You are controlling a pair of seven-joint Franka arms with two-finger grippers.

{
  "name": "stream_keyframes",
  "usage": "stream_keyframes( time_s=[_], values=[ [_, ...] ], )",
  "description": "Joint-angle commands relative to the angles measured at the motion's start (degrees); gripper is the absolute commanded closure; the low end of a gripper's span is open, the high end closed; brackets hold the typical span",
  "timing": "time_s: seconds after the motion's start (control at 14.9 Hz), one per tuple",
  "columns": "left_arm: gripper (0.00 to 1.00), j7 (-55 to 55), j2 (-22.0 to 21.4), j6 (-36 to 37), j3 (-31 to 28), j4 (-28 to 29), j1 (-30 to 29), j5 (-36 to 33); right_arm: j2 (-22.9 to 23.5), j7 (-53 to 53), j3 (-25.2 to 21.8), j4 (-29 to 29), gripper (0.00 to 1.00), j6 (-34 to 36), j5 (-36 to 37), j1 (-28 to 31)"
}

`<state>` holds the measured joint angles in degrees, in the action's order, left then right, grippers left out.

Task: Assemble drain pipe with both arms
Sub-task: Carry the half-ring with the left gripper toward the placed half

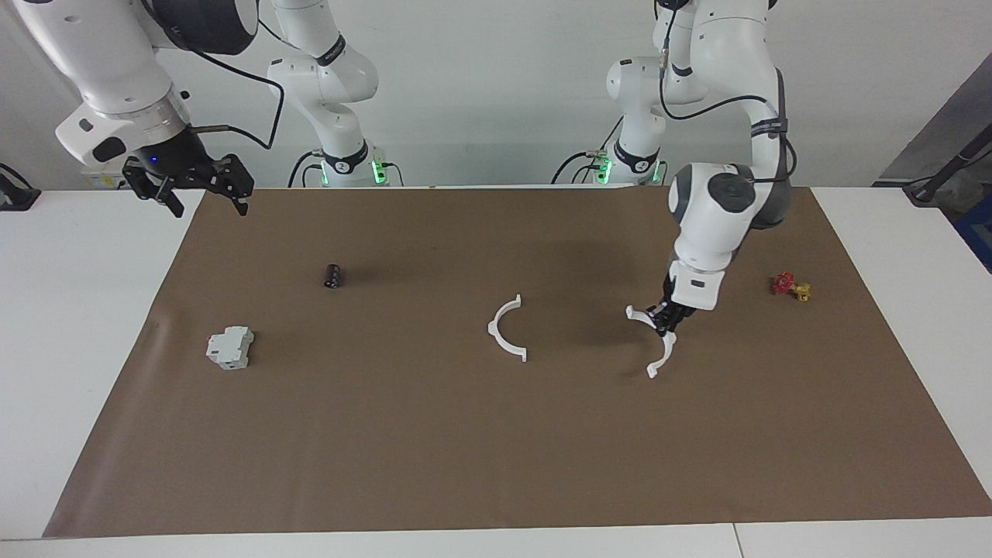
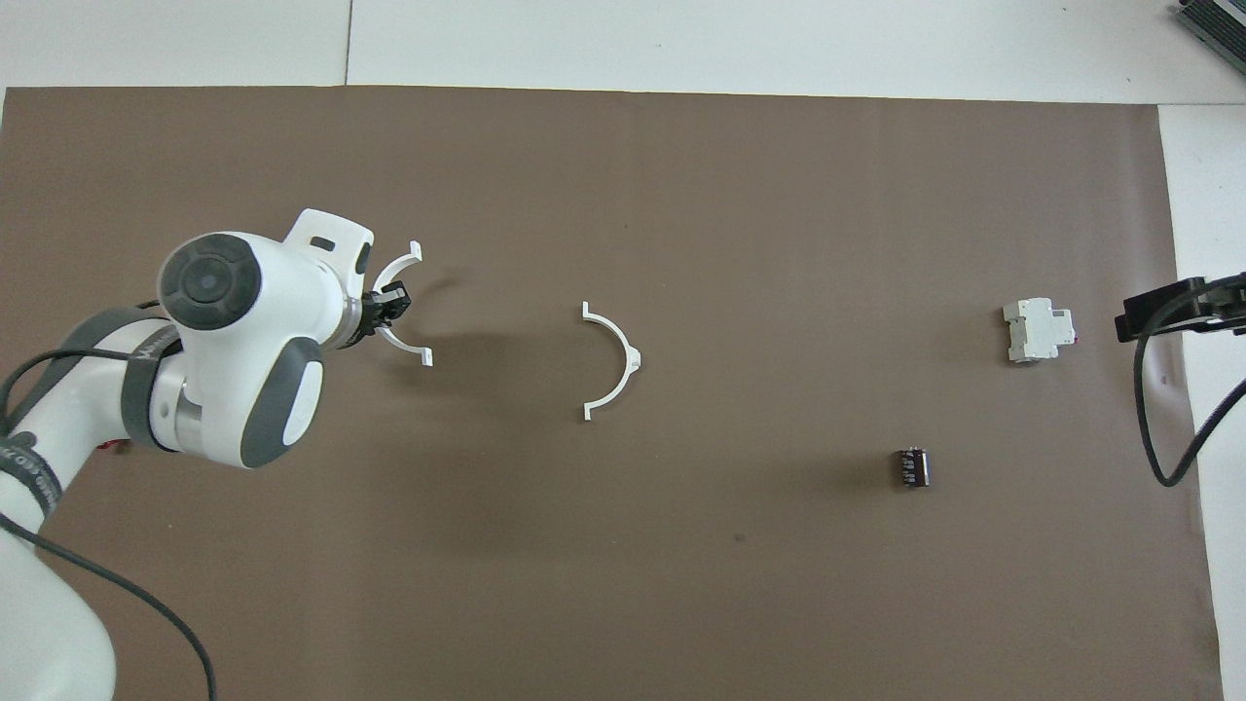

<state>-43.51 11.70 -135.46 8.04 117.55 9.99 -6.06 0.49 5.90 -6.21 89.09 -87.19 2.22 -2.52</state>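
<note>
One white half-ring of the drain pipe (image 1: pixel 508 330) (image 2: pixel 614 360) lies flat at the middle of the brown mat. A second half-ring (image 1: pixel 656 342) (image 2: pixel 401 312) hangs just above the mat toward the left arm's end, with my left gripper (image 1: pixel 667 318) (image 2: pixel 389 304) shut on the middle of its arc. The open sides of the two half-rings face each other across a gap. My right gripper (image 1: pixel 203 189) (image 2: pixel 1168 310) hangs open and high over the mat's edge at the right arm's end, holding nothing.
A grey-white boxy block (image 1: pixel 230 347) (image 2: pixel 1039 330) and a small black cylinder (image 1: pixel 332 275) (image 2: pixel 912 466) lie on the mat (image 1: pixel 403 434) toward the right arm's end. A small red and yellow fitting (image 1: pixel 790 286) lies near the left arm's end.
</note>
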Motion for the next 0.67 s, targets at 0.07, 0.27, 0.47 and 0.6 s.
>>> stream_keyframes(
  time_s=[0.07, 0.27, 0.47, 0.6],
  values=[
    [1.00, -11.31, 0.51, 2.30, -1.09, -1.53, 9.32, -2.11, -1.72, -1.06, 0.41, 2.40, 0.00, -1.58, -1.08, 0.41],
    [1.00, -21.85, 7.87, 3.18, -1.09, -8.81, 14.00, -5.00, -1.72, -0.98, 0.41, 2.40, 0.00, -1.41, -1.08, 0.41],
    [1.00, -22.94, 9.30, 0.91, -1.00, -8.75, 14.00, -5.71, -1.72, -0.89, 0.41, 2.40, 0.00, -1.41, -1.08, 0.41],
    [1.00, -22.85, 9.22, 0.46, -0.92, -6.38, 14.27, -7.46, -1.72, -0.89, 0.41, 2.40, 0.00, -1.41, -1.08, 0.41]
  ],
)
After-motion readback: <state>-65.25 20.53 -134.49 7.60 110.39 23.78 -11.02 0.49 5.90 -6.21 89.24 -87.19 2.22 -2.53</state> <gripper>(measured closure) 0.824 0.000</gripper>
